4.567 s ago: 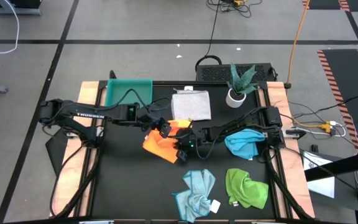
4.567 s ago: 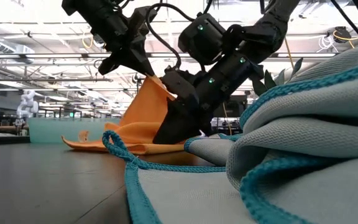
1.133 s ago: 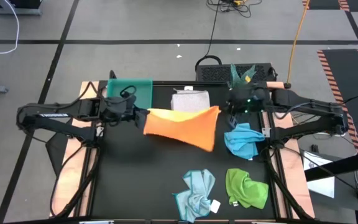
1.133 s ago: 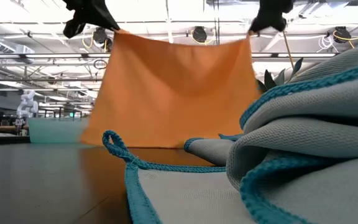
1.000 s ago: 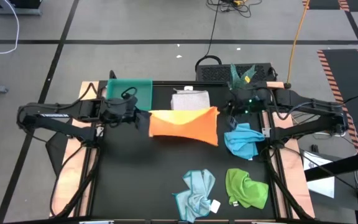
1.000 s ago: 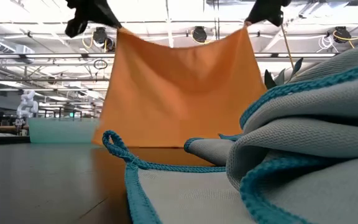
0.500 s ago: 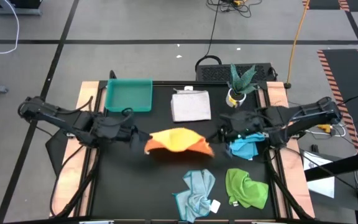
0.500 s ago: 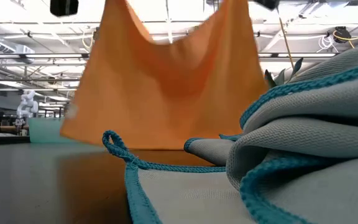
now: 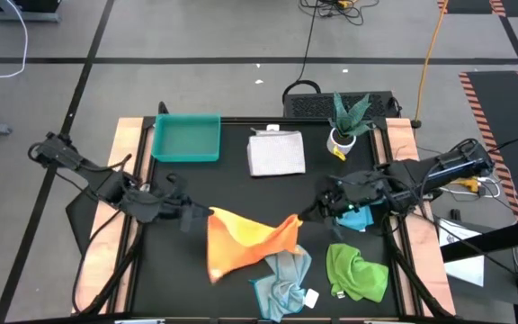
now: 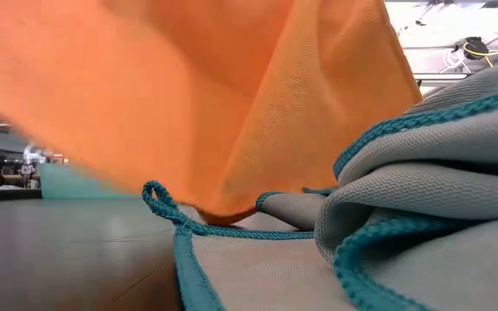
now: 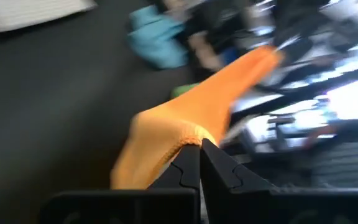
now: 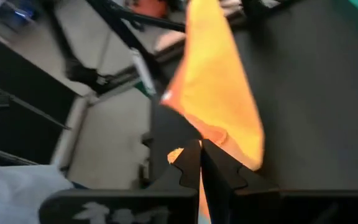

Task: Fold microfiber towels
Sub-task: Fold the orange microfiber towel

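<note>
The yellow-orange microfiber towel [image 9: 245,238] hangs spread between my two grippers over the near middle of the table. My left gripper [image 9: 196,219] is shut on its left top corner and my right gripper [image 9: 306,214] on its right top corner. In the low view the towel [image 10: 188,95] fills the upper picture. Its lower edge [image 10: 223,214] hangs just behind the pale blue towel [image 9: 283,274], which lies crumpled near the front edge. Also on the table are the green towel [image 9: 356,273], the bright blue towel [image 9: 358,218] and the white-grey towel [image 9: 277,153], which lies flat at the back. My left gripper pinches the towel's left top corner [image 11: 182,137] between its two shut fingers. It comes from the table's left, slanting down. The cloth runs away from the fingers toward the other arm, slightly slack. My right gripper pinches the towel's right top corner [image 12: 215,138] between its two shut fingers. It comes from the table's right, slanting down. The cloth hangs and stretches from the fingers toward the left arm.
A teal tray [image 9: 185,138] stands at the back left and a potted plant [image 9: 343,126] at the back right. Bare dark table top [image 9: 178,279] lies near the front left.
Both grippers have risen, carrying the yellow-orange towel up from the middle of the table. The left one has kept shut on one top corner, the right one has closed on the other, and both have tipped. The towel has swung forward, and its lower edge is now by the pale blue towel.
</note>
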